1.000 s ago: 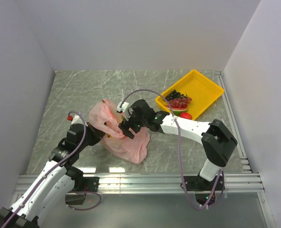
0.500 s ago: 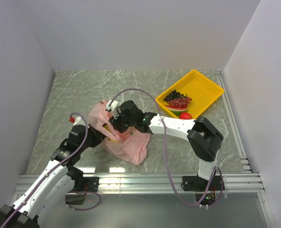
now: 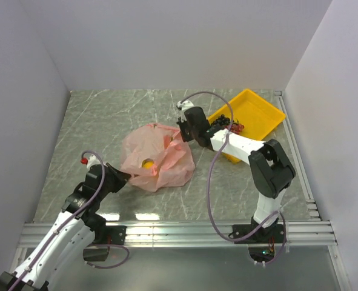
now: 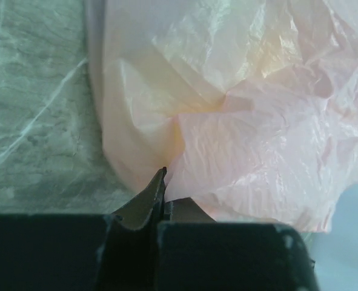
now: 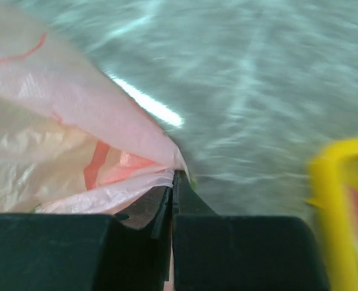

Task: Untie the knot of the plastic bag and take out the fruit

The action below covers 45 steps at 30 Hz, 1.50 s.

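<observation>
The pink plastic bag (image 3: pixel 160 159) lies spread on the marble table, held between both grippers. A round yellow fruit (image 3: pixel 147 163) shows through an opening in the bag near the middle. My left gripper (image 3: pixel 123 177) is shut on the bag's near-left edge; in the left wrist view its fingertips (image 4: pixel 162 182) pinch the crinkled bag (image 4: pixel 245 121). My right gripper (image 3: pixel 182 130) is shut on the bag's far-right corner, and the right wrist view shows pink plastic (image 5: pixel 76 115) clamped at the tips (image 5: pixel 175 179). The knot is not in view.
A yellow tray (image 3: pixel 265 108) stands at the back right, just beyond my right gripper, with grape bunches (image 3: pixel 228 125) in it. Its rim (image 5: pixel 333 200) shows blurred at the right of the right wrist view. White walls close in the table.
My right gripper shut on the bag and swung back and right toward the tray, pulling at the bag. The left gripper kept its hold and drew slightly back.
</observation>
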{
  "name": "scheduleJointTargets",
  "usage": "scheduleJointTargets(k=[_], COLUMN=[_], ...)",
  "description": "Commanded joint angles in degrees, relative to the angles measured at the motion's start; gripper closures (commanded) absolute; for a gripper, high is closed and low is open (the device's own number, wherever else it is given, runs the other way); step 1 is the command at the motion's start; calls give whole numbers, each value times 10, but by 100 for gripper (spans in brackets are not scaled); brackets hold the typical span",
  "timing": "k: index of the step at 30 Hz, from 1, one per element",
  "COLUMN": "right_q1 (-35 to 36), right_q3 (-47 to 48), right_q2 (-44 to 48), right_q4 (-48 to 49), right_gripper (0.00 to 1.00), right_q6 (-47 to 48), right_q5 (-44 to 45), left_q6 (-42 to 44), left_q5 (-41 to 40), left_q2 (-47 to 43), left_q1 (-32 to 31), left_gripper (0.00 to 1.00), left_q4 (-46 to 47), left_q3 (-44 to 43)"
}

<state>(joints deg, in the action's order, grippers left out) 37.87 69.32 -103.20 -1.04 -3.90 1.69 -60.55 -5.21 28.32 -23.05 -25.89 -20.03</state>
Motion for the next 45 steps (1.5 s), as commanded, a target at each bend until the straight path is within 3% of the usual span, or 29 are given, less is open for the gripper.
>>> scheduleJointTargets(k=[1, 8, 9, 11, 12, 15, 16, 19, 24, 30, 32, 34, 39, 45], right_q1=[-3, -3, -3, -2, 1, 7, 12, 28, 50, 70, 79, 89, 104, 108], right_q3=[65, 79, 78, 87, 89, 81, 80, 81, 69, 29, 16, 12, -29, -76], right_q2=[-38, -88, -84, -82, -72, -21, -7, 48, 119, 165, 169, 168, 167, 171], right_q4=[-53, -49, -42, -49, -60, -71, -77, -108, -140, -133, -130, -136, -118, -96], right_gripper=[100, 99, 88, 72, 58, 37, 34, 26, 23, 26, 28, 28, 27, 25], right_q6=[-32, -70, -69, -64, -61, -49, -43, -26, -21, -37, -48, -84, -188, -252], right_q5=[18, -40, -59, -63, -57, -44, -35, -15, 10, 3, 7, 20, 47, 94], left_q6=[-36, -58, -52, -19, 0, 75, 110, 177, 249, 293, 304, 314, 325, 281], left_q5=[-38, -39, -28, -16, -8, 4, -3, -15, 31, 96, 83, 36, -108, -283], left_q2=[-19, -38, -36, -29, -24, -2, 9, 39, 92, 175, 209, 246, 306, 420], left_q1=[3, 3, 3, 3, 3, 2, 2, 2, 2, -26, -52, -102, -220, -295], left_gripper=[100, 99, 99, 86, 81, 42, 24, 9, 8, 12, 7, 3, 2, 2], left_q4=[-33, -52, -45, -23, -16, -21, -29, -78, -98, -78, -78, -92, -104, -158], left_q3=[-4, -3, -4, -14, -35, -90, -133, -224, -325, -348, -352, -374, -426, -469])
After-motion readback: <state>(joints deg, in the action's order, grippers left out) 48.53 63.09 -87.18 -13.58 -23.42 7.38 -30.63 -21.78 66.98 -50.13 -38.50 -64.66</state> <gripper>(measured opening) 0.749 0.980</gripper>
